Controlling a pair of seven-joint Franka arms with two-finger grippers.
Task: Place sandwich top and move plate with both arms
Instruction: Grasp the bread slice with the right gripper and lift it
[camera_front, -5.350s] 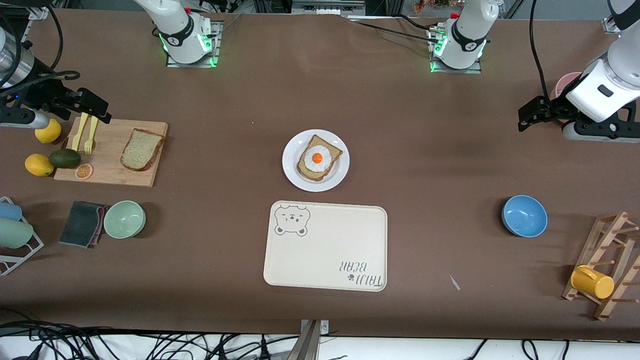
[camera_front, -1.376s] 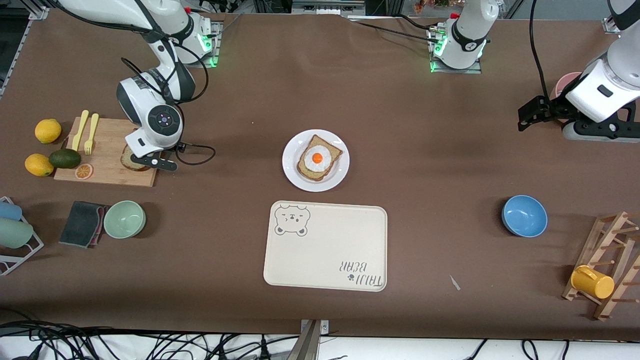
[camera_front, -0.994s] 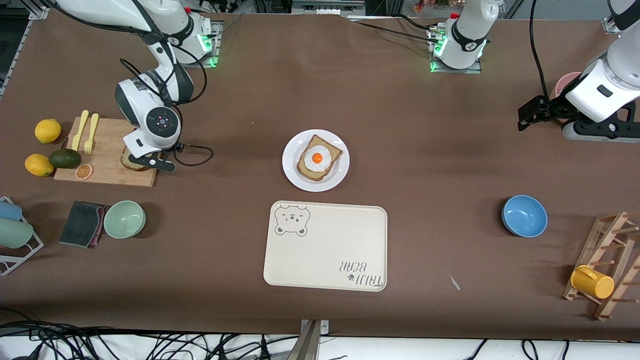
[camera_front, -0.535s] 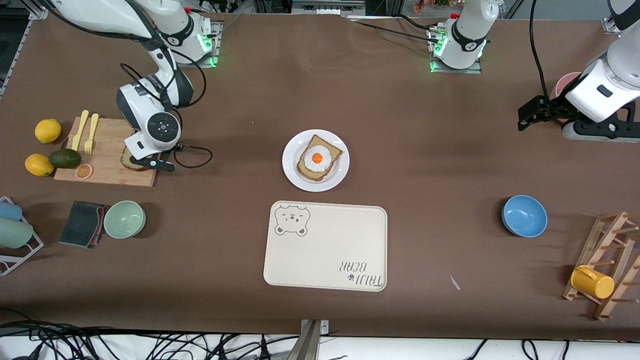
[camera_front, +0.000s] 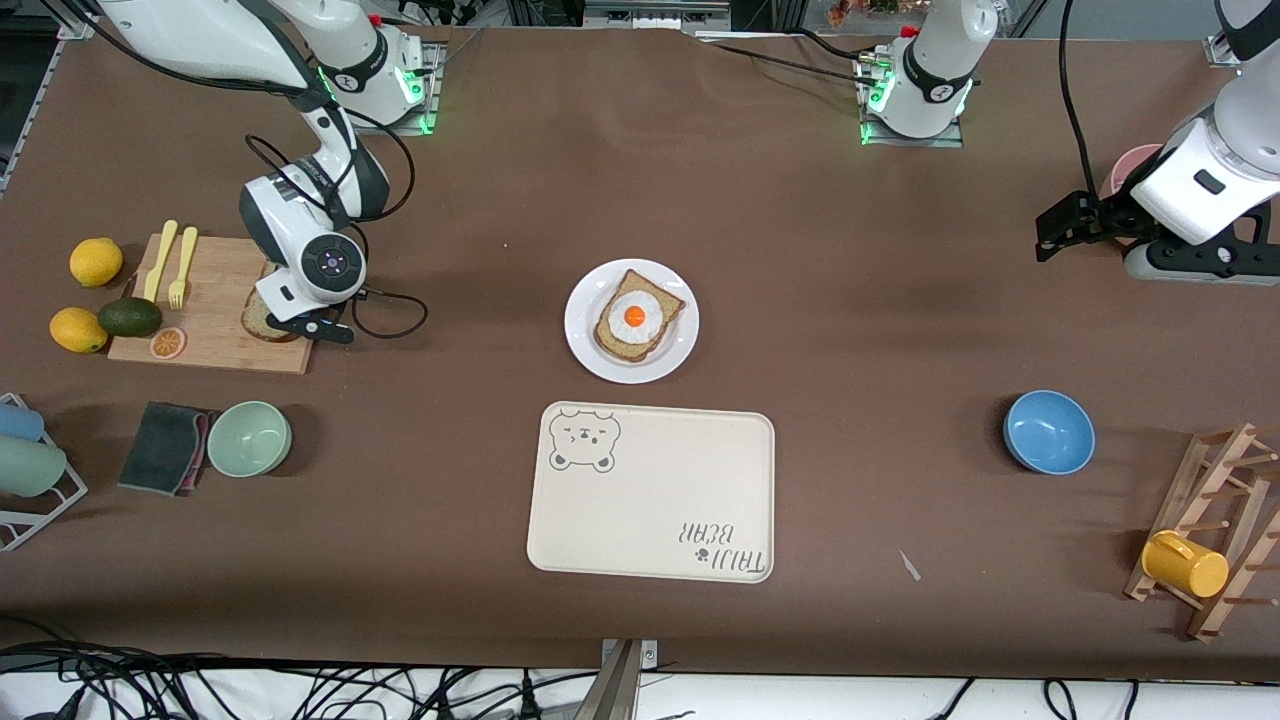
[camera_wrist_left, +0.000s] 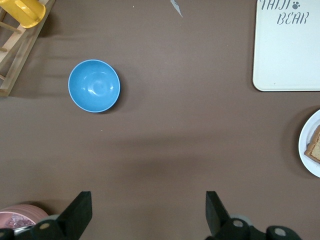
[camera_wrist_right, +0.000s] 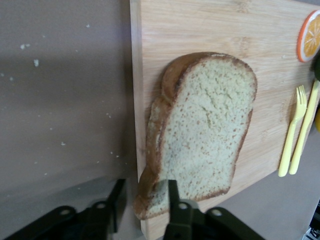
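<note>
The sandwich top (camera_wrist_right: 205, 130), a plain slice of bread, lies on the wooden cutting board (camera_front: 215, 300) at the right arm's end of the table. In the front view only its edge (camera_front: 262, 322) shows under the arm. My right gripper (camera_wrist_right: 146, 192) is down at the slice's corner by the board's edge. One finger is over the crumb, the other beside the crust with a gap, so it is open. The white plate (camera_front: 585, 350) sits mid-table with the egg-topped slice (camera_front: 636, 316). My left gripper (camera_wrist_left: 147, 205) waits open over bare table at the left arm's end.
A yellow knife and fork, an orange slice (camera_front: 167, 343), an avocado (camera_front: 130, 317) and lemons are on or beside the board. A green bowl (camera_front: 249, 438) and a cloth (camera_front: 165, 447) lie nearer the camera. The bear tray (camera_front: 650, 520), a blue bowl (camera_front: 1048, 431) and a mug rack (camera_front: 1215, 530) also stand there.
The right arm came in from beyond the board and settled on the slice. Over the last second it shifted slightly and its fingers narrowed round the crust. The left arm stayed still.
</note>
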